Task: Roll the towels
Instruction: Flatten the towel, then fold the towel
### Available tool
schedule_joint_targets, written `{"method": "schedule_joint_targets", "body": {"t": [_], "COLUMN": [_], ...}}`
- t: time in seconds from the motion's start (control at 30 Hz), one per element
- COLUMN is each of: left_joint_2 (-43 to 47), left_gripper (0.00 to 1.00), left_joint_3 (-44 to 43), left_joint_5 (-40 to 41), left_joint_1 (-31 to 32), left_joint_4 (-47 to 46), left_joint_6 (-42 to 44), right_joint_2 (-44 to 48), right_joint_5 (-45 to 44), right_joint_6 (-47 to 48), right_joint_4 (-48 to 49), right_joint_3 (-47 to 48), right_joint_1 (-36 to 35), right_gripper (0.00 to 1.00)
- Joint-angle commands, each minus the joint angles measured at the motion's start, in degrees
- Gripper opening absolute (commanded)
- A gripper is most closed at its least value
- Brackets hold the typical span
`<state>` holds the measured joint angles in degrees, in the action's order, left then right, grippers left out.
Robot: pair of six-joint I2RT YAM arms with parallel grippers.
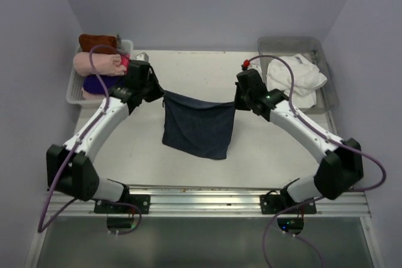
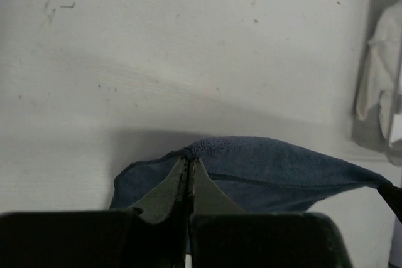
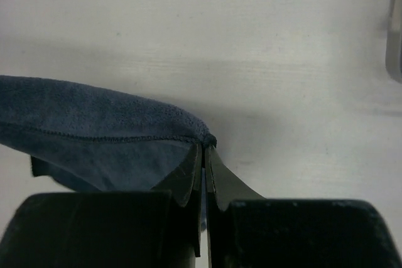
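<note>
The dark slate-blue towel [image 1: 198, 125] hangs spread between my two grippers above the table's middle, its lower edge draping toward the table. My left gripper [image 1: 161, 94] is shut on the towel's left top corner; in the left wrist view the gripper [image 2: 189, 160] pinches the blue towel [image 2: 282, 167]. My right gripper [image 1: 237, 101] is shut on the right top corner; in the right wrist view the gripper [image 3: 205, 147] pinches the towel [image 3: 94, 123]. The white towel [image 1: 295, 76] lies crumpled in the clear bin [image 1: 330, 92] at back right. A rust-brown cloth [image 1: 97, 41] shows at the back of the left tray.
A white tray [image 1: 72, 90] at back left holds a pale pink cloth cylinder [image 1: 97, 64] and a deep purple one [image 1: 100, 83]. Walls close in on the left, right and back. A metal rail [image 1: 207, 196] runs along the near edge.
</note>
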<state>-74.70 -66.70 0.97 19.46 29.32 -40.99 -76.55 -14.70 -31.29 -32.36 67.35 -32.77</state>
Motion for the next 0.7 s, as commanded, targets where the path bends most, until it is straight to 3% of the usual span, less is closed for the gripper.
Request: {"method": "schedule_joint_targets", "body": {"t": [0.0, 0.13, 0.33, 0.53, 0.67], "left_joint_2": [-12.5, -24.1, -28.5, -30.1, -26.0], "left_gripper": [0.0, 0.0, 0.0, 0.0, 0.0], "left_joint_3": [-7.5, -12.9, -15.1, -17.6, -11.5], "left_joint_5": [1.8, -0.7, -4.1, -5.1, -7.1], "left_joint_1": [-4.2, -6.8, -9.3, -9.8, -9.8], "left_joint_4": [-6.8, -6.4, -7.4, -3.6, -4.1], "left_joint_6": [3.2, 2.6, 2.1, 4.3, 5.3], "right_joint_2": [-11.9, -23.9, -33.1, -32.5, -26.1], "right_joint_5": [-1.9, -0.7, 0.2, 2.4, 4.8], "right_joint_6": [5.3, 6.1, 7.0, 7.0, 5.7], "right_joint_4": [6.8, 6.2, 6.3, 7.4, 7.3], "right_joint_3": [7.8, 17.8, 23.6, 21.5, 14.1], "right_joint_1": [3.3, 5.6, 8.2, 8.3, 8.3], "right_gripper": [0.0, 0.0, 0.0, 0.0, 0.0]}}
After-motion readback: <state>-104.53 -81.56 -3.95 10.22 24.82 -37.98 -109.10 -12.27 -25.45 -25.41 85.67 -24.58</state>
